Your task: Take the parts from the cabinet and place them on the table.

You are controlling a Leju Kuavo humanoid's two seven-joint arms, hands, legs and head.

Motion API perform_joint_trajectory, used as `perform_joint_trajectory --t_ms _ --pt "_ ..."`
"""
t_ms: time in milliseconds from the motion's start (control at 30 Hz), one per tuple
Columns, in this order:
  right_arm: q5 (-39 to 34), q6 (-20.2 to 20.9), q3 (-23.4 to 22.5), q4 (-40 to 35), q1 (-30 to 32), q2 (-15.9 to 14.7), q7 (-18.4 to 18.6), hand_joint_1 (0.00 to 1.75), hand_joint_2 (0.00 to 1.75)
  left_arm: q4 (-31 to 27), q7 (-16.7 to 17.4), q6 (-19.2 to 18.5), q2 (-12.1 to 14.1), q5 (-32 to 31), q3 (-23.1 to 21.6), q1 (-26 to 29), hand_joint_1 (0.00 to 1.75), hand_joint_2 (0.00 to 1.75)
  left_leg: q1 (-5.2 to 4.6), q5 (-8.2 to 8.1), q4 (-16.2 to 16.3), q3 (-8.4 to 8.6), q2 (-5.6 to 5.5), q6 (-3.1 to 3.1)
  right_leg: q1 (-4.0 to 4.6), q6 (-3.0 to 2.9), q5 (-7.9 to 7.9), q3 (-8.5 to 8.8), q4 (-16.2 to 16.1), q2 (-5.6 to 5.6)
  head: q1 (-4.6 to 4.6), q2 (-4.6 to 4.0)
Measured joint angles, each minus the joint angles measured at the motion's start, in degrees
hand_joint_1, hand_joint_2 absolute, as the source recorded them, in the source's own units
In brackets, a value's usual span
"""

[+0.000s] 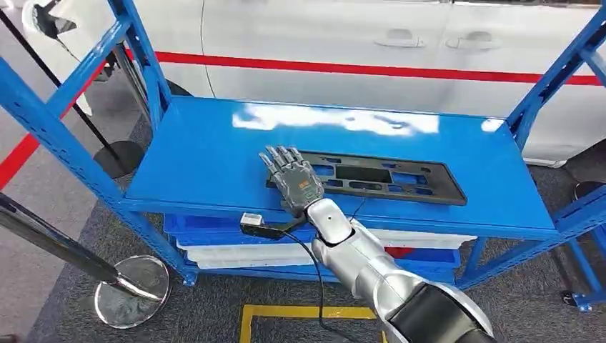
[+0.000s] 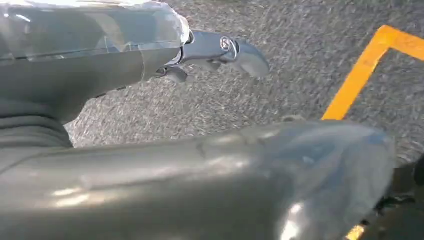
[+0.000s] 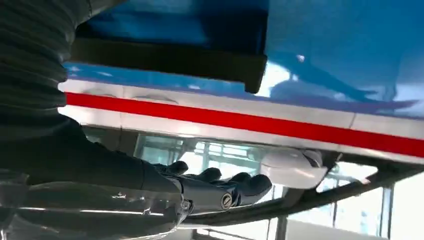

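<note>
Behind everything we see a white car (image 1: pixel 343 43) with a red barrier tape strung in front of it, parked just past a blue metal rack (image 1: pixel 207 153). The rack's top shelf is a glossy blue panel, and lower shelves beneath it carry stacked white and blue pieces. On that top shelf lies the task's part, a flat black plastic frame (image 1: pixel 379 179) with rectangular cut-outs, long side parallel to the shelf's front edge and nearer the front than the back.

Our right arm (image 1: pixel 379 275) reaches up from below to the frame's left end. The right hand (image 1: pixel 293 179) is palm down there, fingers straight and close together, in the air above the frame's end and still moving; it grips nothing. The right wrist view shows those fingers (image 3: pixel 235 187) stretched out flat.

The left hand (image 2: pixel 220 50) hangs over grey carpet with a yellow floor line (image 2: pixel 365 70); we cannot tell how far it is open.

A chrome stanchion base (image 1: pixel 132 289) stands on the floor at left.
</note>
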Motion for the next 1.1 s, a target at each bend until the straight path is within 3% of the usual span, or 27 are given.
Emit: perform_joint_trajectory --t_ms 67,100,133,167,233,267,400,433,467,500,567,600,633,667,733,767,800,833,900,967,1000,1067,1100 --pt "0.6 0.8 -0.4 1.6 -0.2 -0.2 0.7 0.0 1.75 0.0 0.0 0.0 0.0 0.0 0.0 0.0 0.0 0.0 -0.06 -0.06 0.0 -0.01 0.01 0.09 -0.26 0.41 -3.84 -4.48 9.4 -0.01 0.0 0.0" --pt "0.8 1.0 -0.4 2.2 -0.1 -0.4 1.0 0.0 1.75 0.0 0.2 0.0 0.1 0.0 0.0 0.0 0.0 0.0 -0.06 -0.08 0.0 -0.01 -0.01 0.12 -0.28 0.46 -4.32 -5.98 12.1 -0.02 0.0 0.0" --pt "0.8 1.4 -0.5 2.8 -0.1 -0.7 1.3 0.0 1.75 0.0 0.3 0.0 0.1 0.0 0.0 0.1 0.0 0.0 -0.07 -0.09 0.0 0.03 -0.02 0.14 -0.29 0.4 -3.34 -6.37 12.3 -0.02 0.0 0.0" --pt "0.8 1.4 -0.7 3.2 -0.2 -0.9 1.8 0.0 1.75 0.0 0.3 0.0 0.1 0.0 0.0 0.1 0.0 0.0 -0.1 -0.11 0.0 0.12 -0.04 0.12 -0.27 0.2 -1.18 -5.31 9.7 -0.01 0.0 0.0" --pt "1.1 1.5 -1.3 3.7 -0.5 -1.2 2.8 0.0 1.75 0.0 0.3 0.0 0.1 0.0 0.0 0.1 0.0 0.0 -0.18 -0.21 0.0 0.47 -0.05 0.05 -0.06 -0.64 4.34 -0.62 -0.6 -0.02 0.0 0.0" --pt "1.4 1.5 -1.5 4.0 -0.6 -1.4 3.2 0.0 1.75 0.0 0.3 0.0 0.0 0.0 0.0 0.1 0.0 0.0 -0.08 -0.23 -0.1 0.48 -0.03 0.02 0.3 -1.18 5.11 1.04 -4.7 -0.06 0.0 0.0" --pt "2.5 1.8 -1.9 5.0 -1.2 -2.2 4.5 0.0 1.75 0.0 -0.1 -0.4 -0.1 -0.1 -0.4 0.2 0.0 0.0 -0.02 0.03 -0.7 0.61 0.01 -1.3 0.86 -1.78 4.79 1.57 -5.9 0.09 0.0 0.0" --pt "2.6 1.8 -1.9 5.1 -1.4 -2.4 4.5 0.0 1.75 0.0 -0.1 -0.4 -0.1 0.0 -0.5 0.2 0.0 0.0 -0.31 -0.16 -0.7 0.76 0.03 -1.68 0.11 -2.1 5.41 2.29 -7.1 0.08 -0.02 0.0" --pt "2.7 1.9 -1.9 5.3 -1.5 -2.4 4.5 0.0 1.75 0.0 -0.1 -0.5 -0.1 0.0 -0.5 0.1 0.0 0.0 -0.06 -0.95 0.4 0.54 0.02 -1.68 0.14 -2.18 5.65 2.77 -7.7 -0.14 0.0 0.0" --pt "2.7 2.0 -1.9 5.5 -1.6 -2.4 4.5 0.0 1.75 0.0 -0.2 -0.5 -0.1 0.0 -0.5 0.1 0.0 0.0 -0.1 -2.92 3.2 -0.62 0.02 -1.67 0.09 -2.48 5.68 2.87 -7.8 -0.21 -0.02 0.0" --pt "2.7 2.3 -1.9 5.9 -1.5 -2.5 4.5 0.0 1.75 0.0 -0.2 -0.5 0.0 0.0 -0.7 0.2 0.0 0.0 0.0 -7.32 12.1 -4.66 0.03 -2.06 0.2 -2.67 5.59 2.81 -7.7 -0.2 0.0 0.0" --pt "2.7 2.3 -1.9 6.0 -1.5 -2.5 4.6 0.0 1.75 0.0 -0.2 -0.5 0.0 0.0 -0.8 0.2 0.0 0.0 0.0 -8.44 15.5 -6.22 0.03 -2.28 0.25 -2.68 5.58 2.78 -7.6 -0.17 -0.02 0.0" --pt "2.9 2.4 -1.9 6.2 -1.4 -2.5 5.1 0.0 1.75 0.0 -0.2 -0.5 0.0 0.0 -0.9 0.3 0.0 0.0 0.01 -8.14 16.6 -6.69 0.04 -2.45 0.25 -2.69 5.55 2.78 -7.5 -0.15 -0.02 0.0" --pt "3.3 2.5 -1.9 6.3 -1.5 -2.5 5.6 0.0 1.75 0.0 -0.2 -0.5 0.0 0.0 -1.0 0.3 0.0 0.0 0.07 -6.49 14.7 -5.73 0.05 -2.54 0.23 -2.61 5.46 2.79 -7.4 -0.12 0.0 0.0" --pt "4.2 2.9 -1.9 6.4 -1.7 -2.6 7.2 0.0 1.75 0.0 -0.2 -0.5 0.1 0.0 -1.0 0.2 0.0 0.0 0.24 -1.61 5.5 -1.05 0.08 -2.64 0.09 -2.22 5.04 2.79 -6.7 -0.03 -0.02 0.0" --pt "4.5 3.5 -1.9 6.5 -1.9 -2.6 8.1 0.61 1.75 0.0 -0.2 -0.5 0.1 0.0 -1.0 0.2 0.0 0.0 0.35 -0.39 1.0 1.13 0.1 -2.57 0.07 -1.93 4.7 2.69 -6.1 -0.02 0.0 0.0" --pt "4.7 4.1 -2.1 6.6 -2.2 -3.0 9.2 1.75 1.75 0.0 -0.2 -0.5 0.1 0.0 -1.0 0.1 0.0 0.0 -0.13 -1.43 0.0 1.82 -0.01 -2.2 0.53 -1.44 4.36 2.21 -5.4 0.07 -0.02 0.0" --pt "4.7 5.0 -2.4 6.7 -2.4 -3.4 10.2 1.75 1.75 0.0 -0.1 -0.5 0.2 0.0 -1.0 0.1 0.0 0.0 0.01 -1.21 0.3 1.56 -0.11 -1.46 0.45 -1.3 4.43 2.1 -5.4 0.12 0.02 0.0" --pt "4.8 6.7 -3.3 6.9 -2.6 -4.5 12.3 1.75 1.75 0.0 -0.1 -0.5 0.2 0.0 -1.1 0.3 0.0 0.0 -0.34 -1.07 0.3 1.39 -0.16 -0.89 0.32 -0.86 4.69 2.12 -5.5 0.09 0.0 0.0" --pt "4.8 7.6 -4.1 7.1 -2.7 -5.7 13.4 1.75 1.75 0.0 -0.1 -0.6 0.2 0.1 -1.2 0.2 0.0 0.0 0.07 -0.6 -0.2 1.45 -0.11 -0.1 0.12 -0.23 3.85 1.9 -4.7 0.13 0.0 0.0" --pt "4.7 7.7 -4.5 7.2 -2.8 -6.2 13.6 1.75 1.75 0.0 -0.1 -0.6 0.3 0.1 -1.3 0.2 0.0 0.0 0.09 -0.5 -0.2 1.33 -0.09 0.09 0.1 0.19 2.11 0.83 -2.5 0.01 0.0 0.0" --pt "4.7 8.0 -5.1 7.6 -2.7 -7.3 13.6 1.75 1.75 0.0 -0.1 -0.7 0.3 0.1 -1.3 0.3 0.0 0.0 0.01 -0.4 -0.2 0.99 -0.09 0.36 -0.3 0.82 -2.21 -3.26 6.1 -0.01 0.0 0.0" --pt "4.7 8.0 -5.3 7.7 -2.6 -7.6 13.6 1.75 1.75 0.0 -0.1 -0.7 0.3 0.1 -1.3 0.3 0.0 0.0 -0.02 -0.37 -0.2 0.84 -0.09 0.4 -0.37 0.96 -3.46 -5.14 9.9 -0.01 0.0 0.0"
